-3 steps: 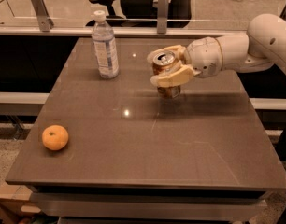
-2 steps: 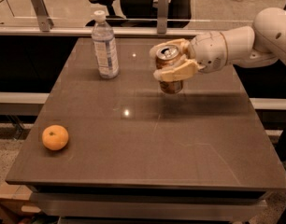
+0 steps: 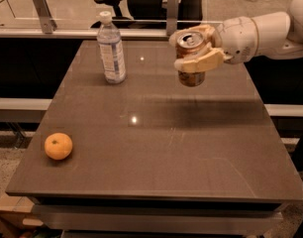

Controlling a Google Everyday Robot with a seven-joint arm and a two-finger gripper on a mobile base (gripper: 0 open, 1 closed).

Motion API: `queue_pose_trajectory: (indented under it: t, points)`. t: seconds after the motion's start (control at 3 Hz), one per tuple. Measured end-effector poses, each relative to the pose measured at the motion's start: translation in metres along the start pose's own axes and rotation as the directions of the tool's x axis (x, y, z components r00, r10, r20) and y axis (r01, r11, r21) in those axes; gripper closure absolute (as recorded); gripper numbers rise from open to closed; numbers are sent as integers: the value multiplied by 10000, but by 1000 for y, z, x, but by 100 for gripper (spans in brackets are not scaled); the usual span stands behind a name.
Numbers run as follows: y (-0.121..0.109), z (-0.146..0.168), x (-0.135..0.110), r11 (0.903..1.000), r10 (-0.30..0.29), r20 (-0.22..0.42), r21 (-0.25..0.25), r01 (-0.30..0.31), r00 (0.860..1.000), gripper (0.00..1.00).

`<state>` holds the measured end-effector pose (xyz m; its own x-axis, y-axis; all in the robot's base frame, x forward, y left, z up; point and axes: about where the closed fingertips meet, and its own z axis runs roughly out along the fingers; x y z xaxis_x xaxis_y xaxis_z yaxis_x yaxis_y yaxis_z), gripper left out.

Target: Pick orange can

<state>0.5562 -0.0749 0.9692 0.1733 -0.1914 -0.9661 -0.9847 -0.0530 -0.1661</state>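
1. Camera view: the claw (image 3: pixel 183 51) is up over the back right of the counter (image 3: pixel 156 152), clamped on the orange can (image 3: pixel 191 78).
2. The can hangs upright in the air, not touching the counter.
3. The water bottle (image 3: pixel 112 51) and the round fruit (image 3: pixel 58 146) sit well apart from it.
4. The pick looks almost done. Next, the claw must hold tight and keep the can level.

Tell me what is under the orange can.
Only bare table top and a shadow: the hand, shut on the orange can, holds it clear of the surface. The can's own underside faces away, so it cannot be seen.
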Motion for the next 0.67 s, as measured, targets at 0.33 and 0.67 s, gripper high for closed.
queue_pose_trajectory:
  t: [0.33, 0.67]
  points:
    - [-1, -7, -11, 9998, -139, -245, 118, 142, 9996, 100]
    - [-1, -10, -17, 9996, -214, -415, 181, 222, 9989, 100]
